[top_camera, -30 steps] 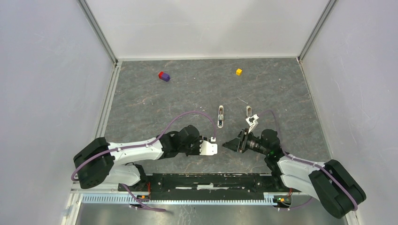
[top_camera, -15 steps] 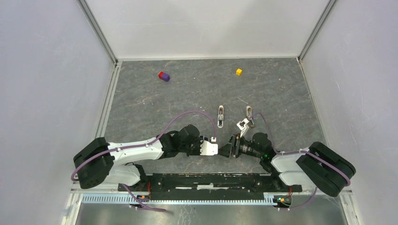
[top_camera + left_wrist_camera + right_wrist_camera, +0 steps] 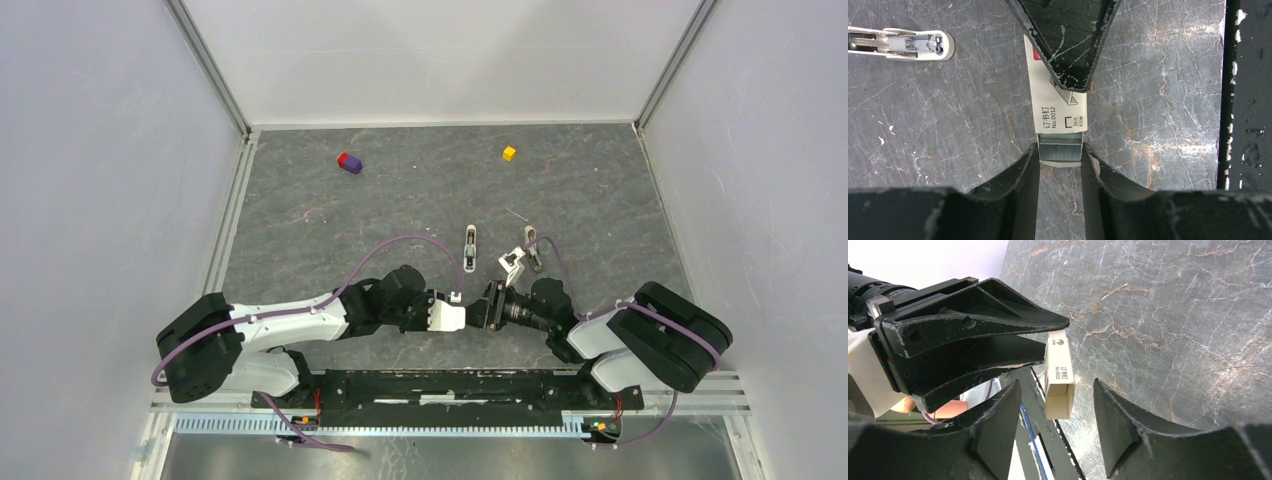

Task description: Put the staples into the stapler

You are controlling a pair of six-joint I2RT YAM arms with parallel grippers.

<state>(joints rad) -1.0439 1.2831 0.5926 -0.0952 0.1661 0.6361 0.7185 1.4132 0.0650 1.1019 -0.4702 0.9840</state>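
Staple box (image 3: 1058, 110) is pinched in the left gripper (image 3: 1060, 156). The right gripper (image 3: 1056, 384) has swung in, fingers wide around it (likely to pull the sleeve). Stapler (image 3: 469, 248) lies at twelve o'clock.

Looks like a robotics lab cell to me: white panel walls (image 3: 100, 150) on aluminium posts (image 3: 210, 70) box in a grey, stone-patterned tabletop (image 3: 400, 200).

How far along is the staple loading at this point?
Early. Done: the staple box is off the table, gripped by the left gripper at the end where grey staples show. In hand: the right gripper sits open around the other end, not closed. Left: drawing staples out and loading the stapler, which lies apart on the table.
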